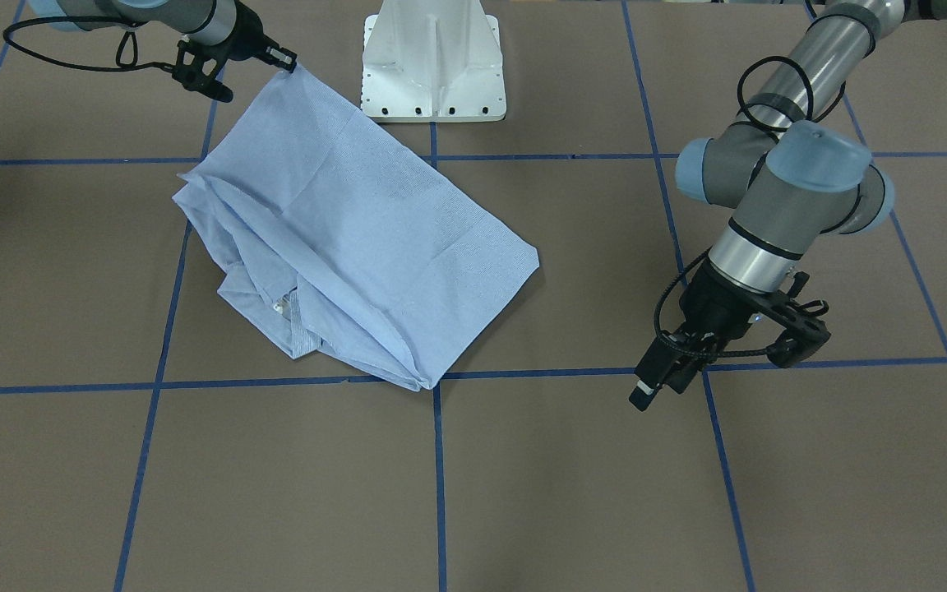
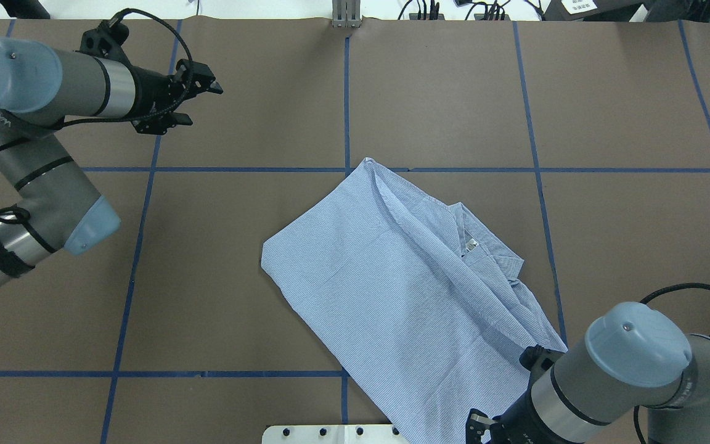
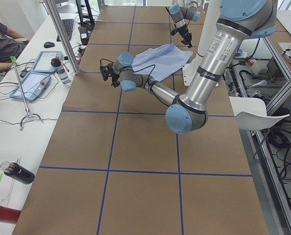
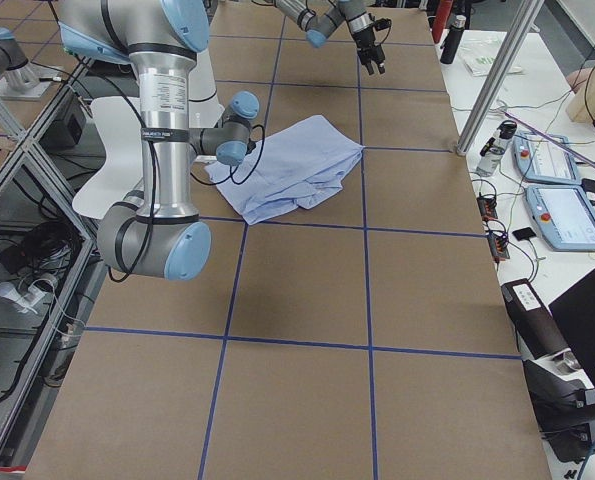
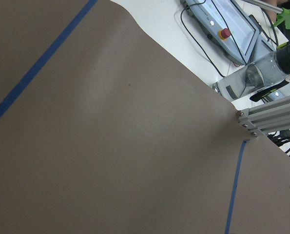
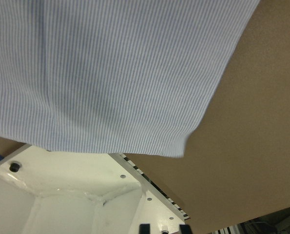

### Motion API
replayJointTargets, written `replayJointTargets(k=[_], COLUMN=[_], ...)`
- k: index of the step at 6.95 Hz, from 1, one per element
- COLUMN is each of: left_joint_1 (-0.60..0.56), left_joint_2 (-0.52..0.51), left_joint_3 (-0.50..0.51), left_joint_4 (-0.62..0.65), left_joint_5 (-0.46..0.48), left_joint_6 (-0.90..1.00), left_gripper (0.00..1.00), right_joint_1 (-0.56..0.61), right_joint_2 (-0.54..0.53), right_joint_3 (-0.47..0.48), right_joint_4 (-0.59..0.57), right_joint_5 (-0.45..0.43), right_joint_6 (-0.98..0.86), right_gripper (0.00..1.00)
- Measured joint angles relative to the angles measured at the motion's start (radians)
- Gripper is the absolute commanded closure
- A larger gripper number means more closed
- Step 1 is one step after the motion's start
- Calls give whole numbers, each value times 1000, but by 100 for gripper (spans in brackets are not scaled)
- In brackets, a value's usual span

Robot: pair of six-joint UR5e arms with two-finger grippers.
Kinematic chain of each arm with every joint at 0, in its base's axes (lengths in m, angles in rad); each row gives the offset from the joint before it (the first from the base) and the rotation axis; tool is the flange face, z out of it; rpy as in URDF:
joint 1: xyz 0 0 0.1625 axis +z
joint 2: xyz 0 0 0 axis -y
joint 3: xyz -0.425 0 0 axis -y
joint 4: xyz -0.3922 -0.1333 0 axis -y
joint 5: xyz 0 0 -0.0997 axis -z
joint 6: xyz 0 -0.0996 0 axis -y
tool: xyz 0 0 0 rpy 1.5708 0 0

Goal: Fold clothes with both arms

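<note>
Pale blue cloth with fine white stripes, the shirt (image 1: 358,222) lies folded into a rough oblong on the brown table (image 1: 523,477), slanting across the blue tape lines (image 1: 438,460). It sits in the middle of the table, reaching towards the robot's right. Its collar, with the small white neck label (image 2: 470,245), shows at the rumpled long edge on the robot's right side, where loose layers bunch.

The right gripper (image 1: 287,64) is opening, just off one corner of the shirt, close to the white pedestal base (image 1: 432,66). That corner is raised off the table (the wrist view shows the hem hanging above the pedestal's plate).

The left gripper (image 2: 204,102) hovers well apart from the shirt, over bare table on the robot's left and towards the far edge. Its fingers appear spread, with nothing between them. Its wrist camera sees brown paper, tape and the table's edge.
</note>
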State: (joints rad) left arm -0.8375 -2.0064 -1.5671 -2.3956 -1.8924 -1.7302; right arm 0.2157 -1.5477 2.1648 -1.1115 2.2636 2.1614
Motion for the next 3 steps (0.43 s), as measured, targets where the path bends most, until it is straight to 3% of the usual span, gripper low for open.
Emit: replayJointTargets(k=[3], left_joint_1=[210], left_joint_2=[119], left_joint_3=[-115], left_joint_4=[0], left_joint_5=[59], left_joint_6=[-118], left_gripper=[9], right_joint_1=[212], right_joint_2=[43], right_joint_3=[-26], right_joint_4=[1], right_joint_5=[0], right_joint_6=[0], right_gripper=[0])
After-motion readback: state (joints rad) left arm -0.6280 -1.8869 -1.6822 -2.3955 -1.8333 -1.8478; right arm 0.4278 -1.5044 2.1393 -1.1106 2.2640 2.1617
